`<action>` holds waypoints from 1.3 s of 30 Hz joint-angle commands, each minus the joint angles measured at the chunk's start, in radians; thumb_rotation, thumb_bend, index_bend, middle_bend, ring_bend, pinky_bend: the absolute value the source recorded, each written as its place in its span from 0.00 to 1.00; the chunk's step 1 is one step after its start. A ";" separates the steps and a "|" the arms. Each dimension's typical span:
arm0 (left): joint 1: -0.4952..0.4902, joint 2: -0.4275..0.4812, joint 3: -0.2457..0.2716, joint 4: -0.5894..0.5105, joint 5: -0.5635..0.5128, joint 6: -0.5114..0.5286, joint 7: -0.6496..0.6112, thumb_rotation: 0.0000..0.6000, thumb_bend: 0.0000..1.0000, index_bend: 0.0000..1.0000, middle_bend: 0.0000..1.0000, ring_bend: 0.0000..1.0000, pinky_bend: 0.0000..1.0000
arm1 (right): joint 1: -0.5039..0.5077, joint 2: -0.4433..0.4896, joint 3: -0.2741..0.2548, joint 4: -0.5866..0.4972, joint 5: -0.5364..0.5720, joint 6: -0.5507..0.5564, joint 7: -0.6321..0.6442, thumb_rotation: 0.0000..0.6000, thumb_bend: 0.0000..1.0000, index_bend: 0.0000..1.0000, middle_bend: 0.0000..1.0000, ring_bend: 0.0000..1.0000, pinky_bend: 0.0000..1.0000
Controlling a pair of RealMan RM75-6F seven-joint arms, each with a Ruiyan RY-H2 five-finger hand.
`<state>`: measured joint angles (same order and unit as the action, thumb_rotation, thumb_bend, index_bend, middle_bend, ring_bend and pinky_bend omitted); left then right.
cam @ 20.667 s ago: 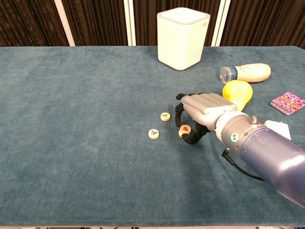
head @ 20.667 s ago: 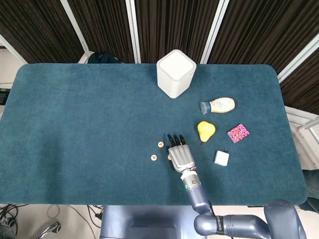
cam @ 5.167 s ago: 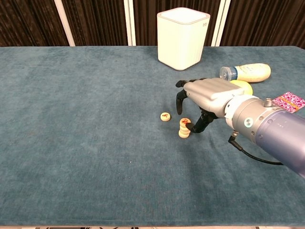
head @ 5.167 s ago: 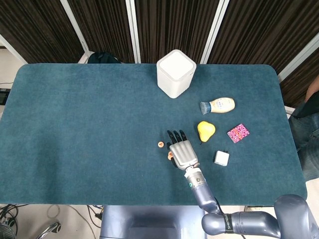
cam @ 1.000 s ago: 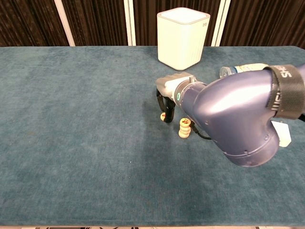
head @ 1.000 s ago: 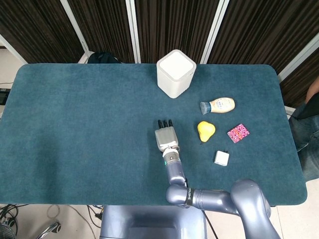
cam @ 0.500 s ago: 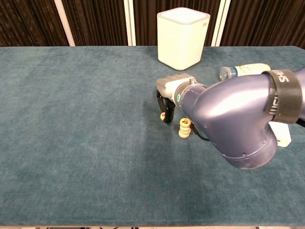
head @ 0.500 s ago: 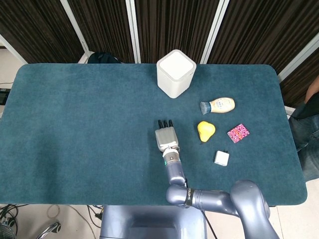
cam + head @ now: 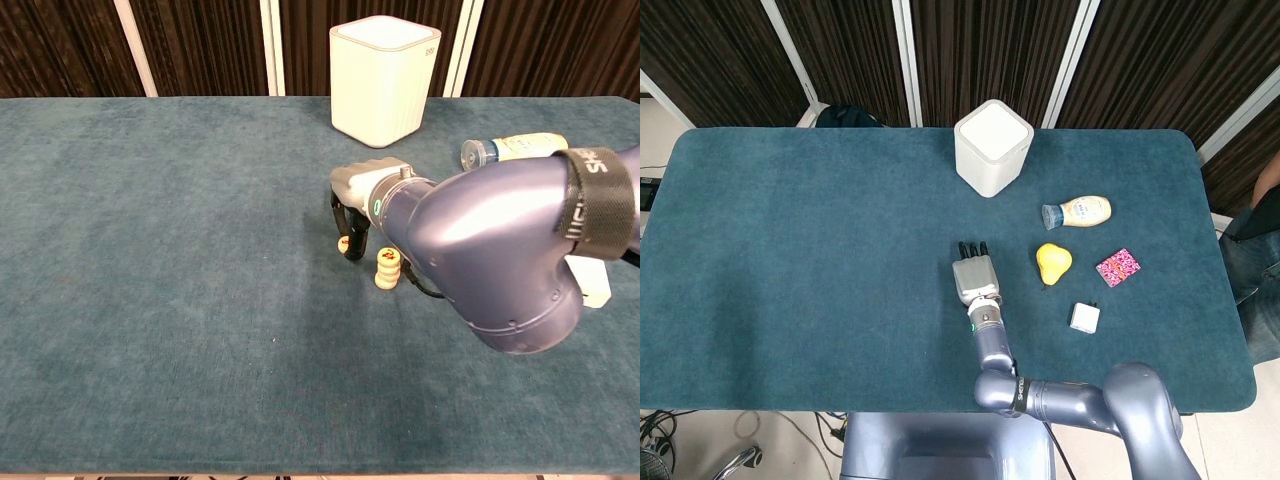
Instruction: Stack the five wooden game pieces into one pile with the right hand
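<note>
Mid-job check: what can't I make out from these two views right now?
- Last loose game piece: chest view, mostly covered by the right hand's fingers; grip unclear.
- Pile: hidden under the hand in head view; piece count too small to tell in chest view.
- Bottle: chest view, partly blocked by the right arm.
- Left hand: in neither view.

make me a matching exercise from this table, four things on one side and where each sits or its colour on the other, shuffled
Things:
1. white box
2. pear
3. pile of wooden pieces
4. patterned card

Descriptions:
A. pink, right of the yellow fruit
B. near the table's far edge, tallest thing there
C. yellow, just below the lying bottle
D. upright stack beside the right hand

Pairs: 1-B, 2-C, 3-D, 4-A
</note>
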<state>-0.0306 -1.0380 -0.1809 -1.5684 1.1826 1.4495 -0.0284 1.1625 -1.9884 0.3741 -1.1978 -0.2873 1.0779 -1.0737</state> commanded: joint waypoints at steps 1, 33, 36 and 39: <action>0.000 0.000 0.000 0.000 0.000 0.000 -0.001 1.00 0.15 0.05 0.00 0.00 0.09 | 0.000 0.001 0.002 -0.002 -0.002 0.000 0.001 1.00 0.38 0.54 0.00 0.00 0.00; 0.004 0.001 -0.002 -0.004 0.000 0.010 0.005 1.00 0.15 0.05 0.00 0.00 0.09 | -0.156 0.368 -0.061 -0.568 -0.110 0.148 0.073 1.00 0.39 0.54 0.00 0.00 0.00; 0.004 0.000 -0.002 -0.004 -0.001 0.010 0.006 1.00 0.15 0.05 0.00 0.00 0.09 | -0.184 0.392 -0.092 -0.609 -0.143 0.154 0.107 1.00 0.40 0.54 0.00 0.00 0.00; 0.004 -0.001 -0.002 -0.005 -0.002 0.011 0.009 1.00 0.15 0.05 0.00 0.00 0.09 | -0.201 0.402 -0.117 -0.626 -0.161 0.152 0.130 1.00 0.40 0.54 0.00 0.00 0.00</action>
<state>-0.0271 -1.0384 -0.1833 -1.5736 1.1808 1.4600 -0.0198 0.9705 -1.5919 0.2673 -1.8159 -0.4394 1.2286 -0.9526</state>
